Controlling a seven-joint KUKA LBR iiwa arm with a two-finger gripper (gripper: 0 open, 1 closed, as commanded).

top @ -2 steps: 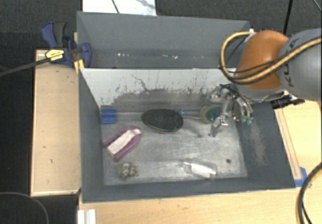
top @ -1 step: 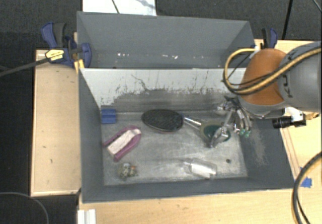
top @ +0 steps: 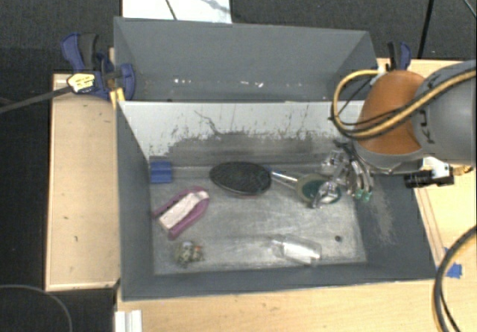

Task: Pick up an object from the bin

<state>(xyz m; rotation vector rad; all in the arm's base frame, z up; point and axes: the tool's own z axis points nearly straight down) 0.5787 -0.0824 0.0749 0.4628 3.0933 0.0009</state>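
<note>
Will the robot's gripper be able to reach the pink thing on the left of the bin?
Probably yes. The pink thing lies apart on the floor of the bin, with nothing on it, and bare floor lies between it and the gripper at the right.

Grey bin (top: 238, 62) holds black brush (top: 240, 177), blue block (top: 160, 171) and pink-purple packet (top: 181, 211).

Grey arm (top: 456, 110) with orange cover (top: 391, 118), yellow-black cables (top: 335, 105) and metal claw (top: 329, 192).

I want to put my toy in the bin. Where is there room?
The bare floor in the middle, between the brush, the pink case and the clear wrapper. It is crowded on the right, where the end effector sits by the brush handle.
</note>
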